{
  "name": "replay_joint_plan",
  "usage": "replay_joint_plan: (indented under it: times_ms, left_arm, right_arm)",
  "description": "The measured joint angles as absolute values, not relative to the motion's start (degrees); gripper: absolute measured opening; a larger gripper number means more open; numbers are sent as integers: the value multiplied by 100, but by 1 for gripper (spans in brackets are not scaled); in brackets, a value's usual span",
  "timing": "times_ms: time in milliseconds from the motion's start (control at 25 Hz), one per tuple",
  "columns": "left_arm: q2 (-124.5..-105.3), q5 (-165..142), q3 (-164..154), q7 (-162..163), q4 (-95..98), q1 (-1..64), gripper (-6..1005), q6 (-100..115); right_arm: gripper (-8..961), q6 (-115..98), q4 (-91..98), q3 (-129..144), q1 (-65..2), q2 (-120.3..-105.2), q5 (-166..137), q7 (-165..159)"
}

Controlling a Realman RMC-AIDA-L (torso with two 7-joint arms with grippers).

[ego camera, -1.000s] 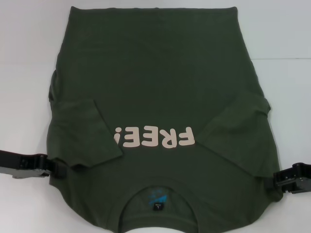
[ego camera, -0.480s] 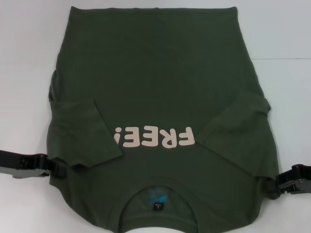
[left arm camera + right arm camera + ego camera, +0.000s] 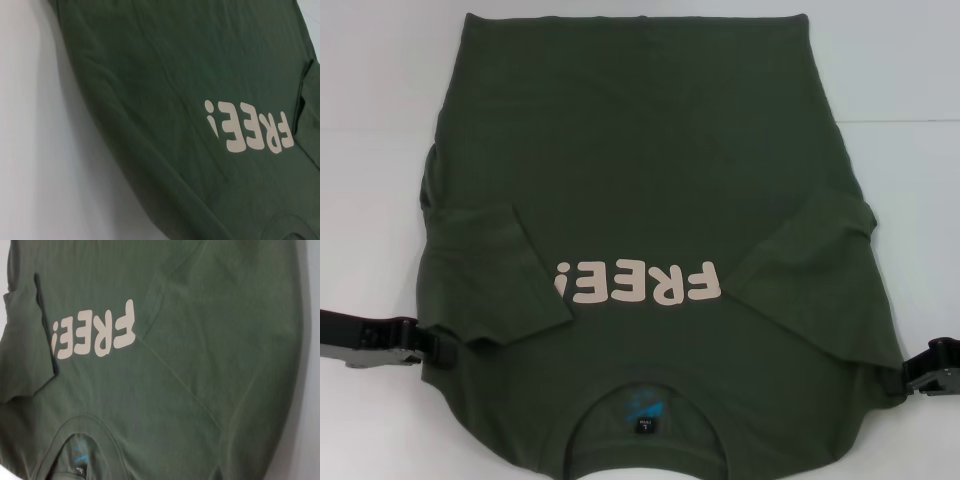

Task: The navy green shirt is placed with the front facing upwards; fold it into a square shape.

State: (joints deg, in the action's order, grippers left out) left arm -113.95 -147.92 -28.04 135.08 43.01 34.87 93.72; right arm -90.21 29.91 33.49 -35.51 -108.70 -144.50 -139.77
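The navy green shirt point(image 3: 640, 170) lies flat and front up on the white table, collar toward me. Its pale "FREE!" lettering point(image 3: 640, 283) and the blue print with a dark tag point(image 3: 645, 410) inside the collar show. Both sleeves point(image 3: 495, 285) are folded inward over the chest. My left gripper point(image 3: 425, 345) is low at the shirt's left shoulder edge, touching the cloth. My right gripper point(image 3: 915, 378) is at the right shoulder edge, near the frame's border. The shirt fills most of the left wrist view point(image 3: 165, 75) and the right wrist view point(image 3: 200, 340).
The white table point(image 3: 370, 150) shows bare on both sides of the shirt and beyond its hem at the back. A faint table seam runs across at the far right point(image 3: 910, 122).
My right gripper has slid outward to the right, and the shirt's right shoulder corner has spread slightly with it. The left gripper has stayed put.
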Motion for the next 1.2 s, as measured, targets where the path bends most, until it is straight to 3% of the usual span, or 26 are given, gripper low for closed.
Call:
replay_joint_plan:
  times_ms: [600, 1200]
  left_arm:
    - [-11390, -14792, -2786, 13497, 4317, 3493, 55, 9398]
    - [-11354, -14625, -2439, 13405, 4327, 3449, 56, 9393]
  right_arm:
    - [36, -9227, 3024, 2998, -3506, -10753, -14398, -13741]
    - [22, -9360, 2974, 1926, -3249, -10677, -14023, -13299]
